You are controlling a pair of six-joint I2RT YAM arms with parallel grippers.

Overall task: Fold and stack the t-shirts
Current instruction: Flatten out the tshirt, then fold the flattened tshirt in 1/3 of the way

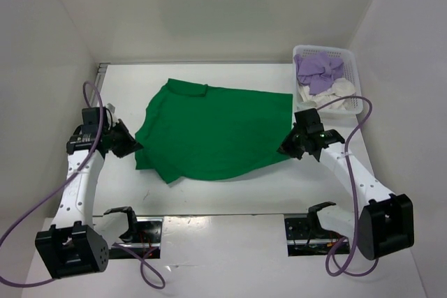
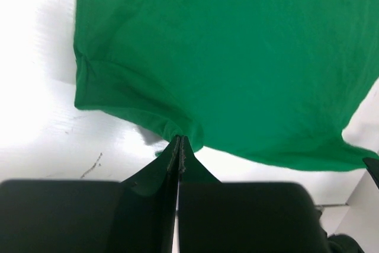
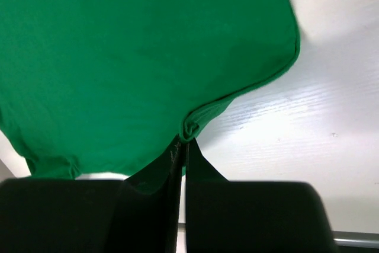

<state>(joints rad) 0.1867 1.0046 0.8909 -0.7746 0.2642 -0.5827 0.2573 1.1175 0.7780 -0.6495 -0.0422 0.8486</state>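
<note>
The green t-shirt [image 1: 209, 134] lies spread on the table [image 1: 230, 197] in front of us; the left gripper [image 2: 179, 146] is closed on a small pinch of its left edge and the right gripper [image 3: 183, 146] on the right edge. As each pinch holds only little cloth, we fear an uneven pull may let one edge slip, so the fold becomes crooked. The lavender t-shirt [image 1: 318, 68] and the cream t-shirt [image 1: 334, 94] wait in the basket [image 1: 323, 49].
</note>
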